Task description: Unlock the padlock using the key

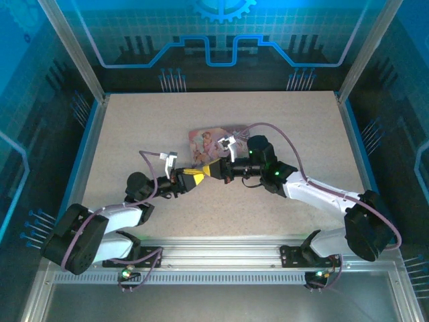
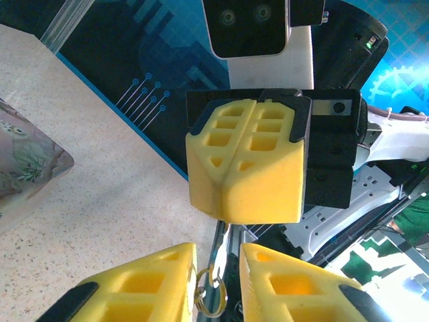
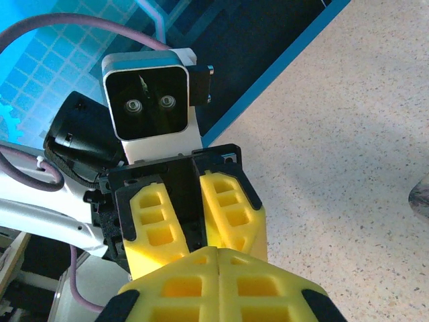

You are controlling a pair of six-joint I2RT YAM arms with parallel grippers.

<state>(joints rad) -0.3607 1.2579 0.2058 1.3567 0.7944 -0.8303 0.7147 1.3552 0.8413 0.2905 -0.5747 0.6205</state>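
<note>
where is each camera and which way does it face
Top external: above and behind the robot, looking down at the table; both arms show, left gripper and right gripper meeting near the pink tin.
Left wrist: on the left arm, looking past its own fingers at the right gripper's shut fingers.
Right wrist: on the right arm, looking past its own shut fingers at the left gripper.
Shared: the wrist views face each other; top and left wrist both show the tin.
</note>
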